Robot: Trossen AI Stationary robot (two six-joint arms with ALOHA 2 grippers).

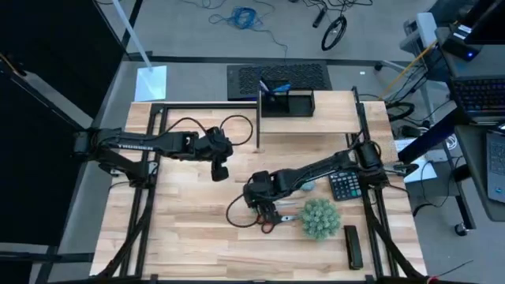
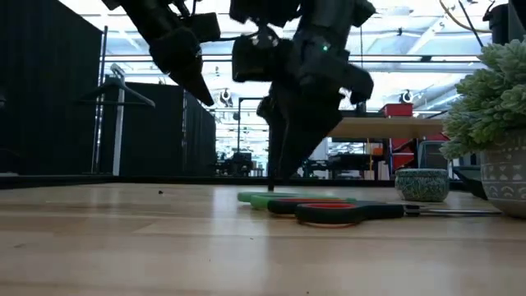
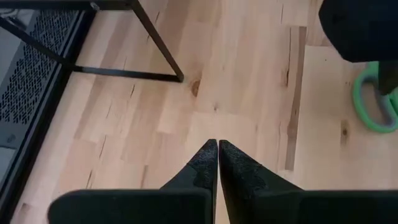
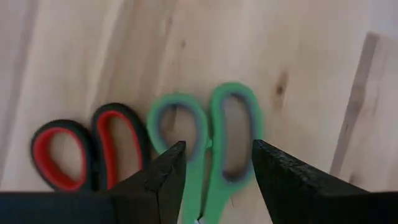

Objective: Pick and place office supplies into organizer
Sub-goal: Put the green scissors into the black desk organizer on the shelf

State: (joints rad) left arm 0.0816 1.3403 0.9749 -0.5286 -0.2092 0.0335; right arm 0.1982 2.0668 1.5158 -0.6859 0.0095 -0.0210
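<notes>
Item: pair of green-handled scissors with two oval plastic finger loops (image 4: 211,134), lying flat on the pale wooden tabletop (image 1: 189,237), just beside a second pair with black handles lined in red (image 4: 87,149); both sit a little way from the fuzzy green plant ball in its patterned pot (image 1: 319,218)

Destination: black rectangular mesh organizer (image 1: 287,102) at the far edge of the table, well apart from the scissors, blue pens already standing in it

Right gripper (image 4: 214,163): fingers spread, straddling the green handles where the two loops meet, low over the table; whether the tips touch the wood cannot be told

Left gripper (image 3: 217,155): fingers pressed together, holding nothing, hanging over bare wood to the left of the work

Handling, by judgement: light, rigid, thin; smooth plastic likely slippery under the pads; blade end heavier, so the piece may swing down once lifted. Best hold seems across the loops' junction or the shank near the pivot. Neighbouring red pair may be nudged on closing
</notes>
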